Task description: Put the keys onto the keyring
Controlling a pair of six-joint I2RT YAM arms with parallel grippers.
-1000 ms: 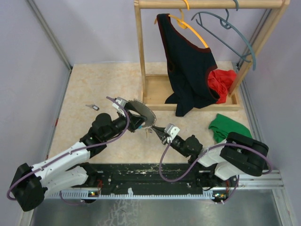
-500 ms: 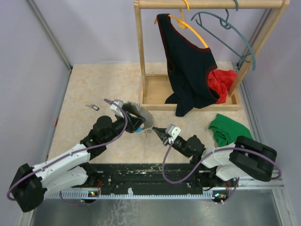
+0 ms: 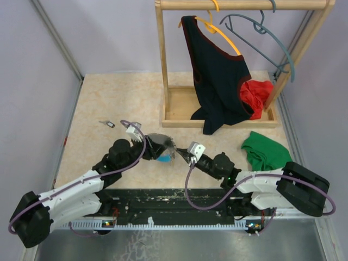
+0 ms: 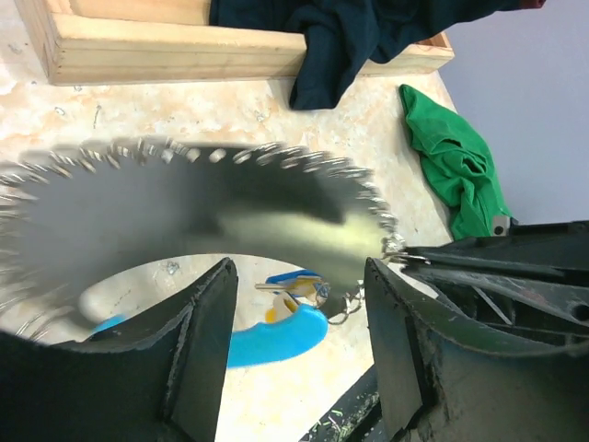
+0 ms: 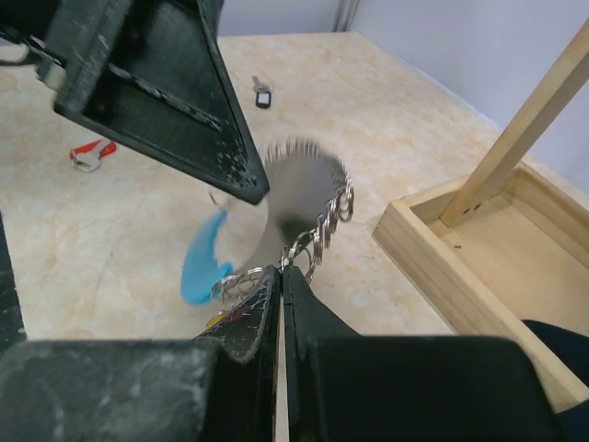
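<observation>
The keyring [image 3: 159, 142] is a motion-blurred grey coil loop with a light-blue section [image 3: 165, 159] low over the table. My right gripper [image 3: 180, 153] is shut on its coiled wire, which shows pinched at the fingertips [image 5: 281, 274]. My left gripper [image 3: 153, 145] stands open just left of the ring, holding nothing. In the left wrist view the blurred keyring [image 4: 184, 216] crosses above the open left gripper [image 4: 299, 341]. Small keys [image 4: 296, 287] hang on the ring by the light-blue section [image 4: 276, 336]. One black-headed key [image 3: 110, 124] lies alone on the table at the far left, also visible as the key [image 5: 262, 94].
A wooden rack [image 3: 179, 117] stands at the back with a dark garment [image 3: 217, 81], a red cloth [image 3: 256, 92] and a grey-blue hanger [image 3: 272, 38]. A green cloth [image 3: 265, 150] lies at the right. A red clip [image 5: 87, 157] lies on the table.
My left gripper has opened, let go of the keyring and drawn back a little. The ring has dropped lower and now swings, held only by the shut right gripper.
</observation>
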